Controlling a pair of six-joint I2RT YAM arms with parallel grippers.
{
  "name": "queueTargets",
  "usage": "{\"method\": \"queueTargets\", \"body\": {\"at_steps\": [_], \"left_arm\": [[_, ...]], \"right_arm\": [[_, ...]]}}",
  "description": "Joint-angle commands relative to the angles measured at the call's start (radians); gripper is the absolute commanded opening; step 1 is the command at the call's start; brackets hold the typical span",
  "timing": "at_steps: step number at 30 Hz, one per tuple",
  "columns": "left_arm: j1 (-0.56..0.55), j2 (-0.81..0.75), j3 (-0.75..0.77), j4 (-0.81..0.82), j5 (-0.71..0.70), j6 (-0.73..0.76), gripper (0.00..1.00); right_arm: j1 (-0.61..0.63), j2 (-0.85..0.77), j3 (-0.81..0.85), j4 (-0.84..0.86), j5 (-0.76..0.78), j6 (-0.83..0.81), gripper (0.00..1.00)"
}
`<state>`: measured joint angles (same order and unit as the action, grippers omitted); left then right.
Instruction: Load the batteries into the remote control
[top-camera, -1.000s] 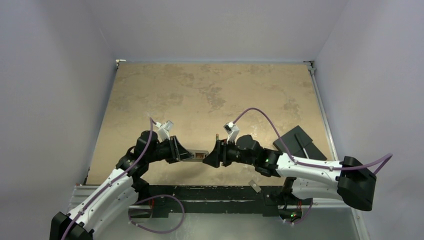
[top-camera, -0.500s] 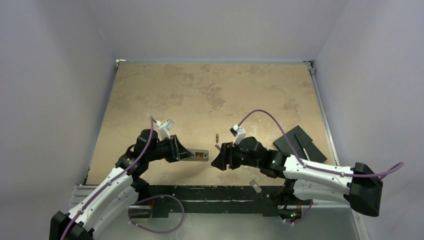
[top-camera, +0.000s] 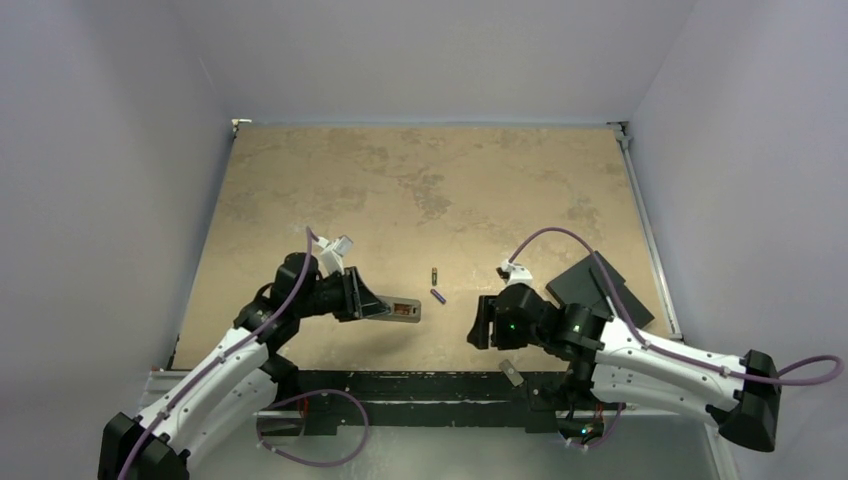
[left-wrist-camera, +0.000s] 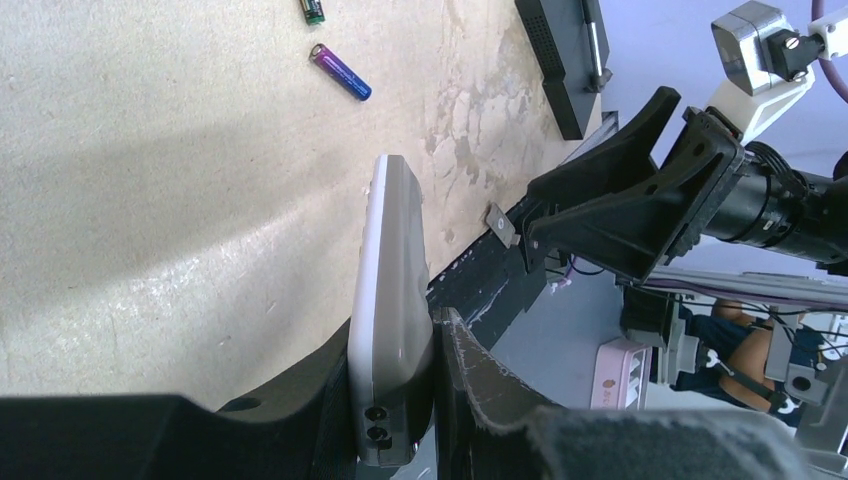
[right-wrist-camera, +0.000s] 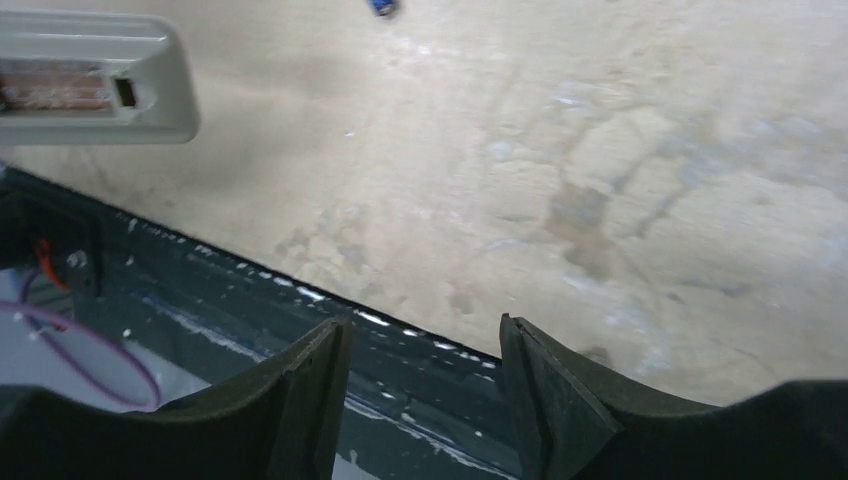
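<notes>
While left gripper (left-wrist-camera: 400, 360) clamps remote control (left-wrist-camera: 390, 260), right gripper (right-wrist-camera: 425, 370) gapes empty; purple battery (left-wrist-camera: 340, 72) near it looks light, slippery: pinch mid-barrel.

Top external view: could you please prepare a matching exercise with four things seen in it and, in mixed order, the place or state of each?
Things:
1. remote control
2. purple battery
3. black slab
4. grey cover piece

Places or states:
A. at the near edge of the table
B. clamped between the left fingers
C. lying loose on the open table surface
D. near the table's right edge

Pairs: 1-B, 2-C, 3-D, 4-A
</notes>
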<state>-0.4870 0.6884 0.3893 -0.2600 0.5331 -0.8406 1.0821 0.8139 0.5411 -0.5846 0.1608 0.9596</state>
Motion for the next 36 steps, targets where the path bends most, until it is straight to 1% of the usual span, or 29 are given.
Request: {"method": "queueTargets", "body": {"at_steps": [1,7,19,27,36], "left_arm": [[-0.004,0.024,0.037,0.085,0.047,0.028,0.00],[-0.004,0.048,0.039,0.107,0.070,0.039,0.00],[-0.004,0.062,0.027,0.115,0.107,0.064,0.00],[-0.004,0.071,0.026,0.134,0.133,0.068,0.00],[-0.004,0.062,0.024,0.140,0.147,0.070,0.00]], "right_arm": [[0.005,-0.050,0.062,-0.236,0.123,0.085,0.63],[0.005,-0.021,0.043,-0.327,0.141,0.114,0.63],[0.006,0.138,0.006,-0.276,0.087,0.093,0.64],[0.008,0.178,-0.027,-0.216,0.019,0.067,0.65],[0.051,0.263,-0.029,-0.197,0.031,0.085,0.64]]}}
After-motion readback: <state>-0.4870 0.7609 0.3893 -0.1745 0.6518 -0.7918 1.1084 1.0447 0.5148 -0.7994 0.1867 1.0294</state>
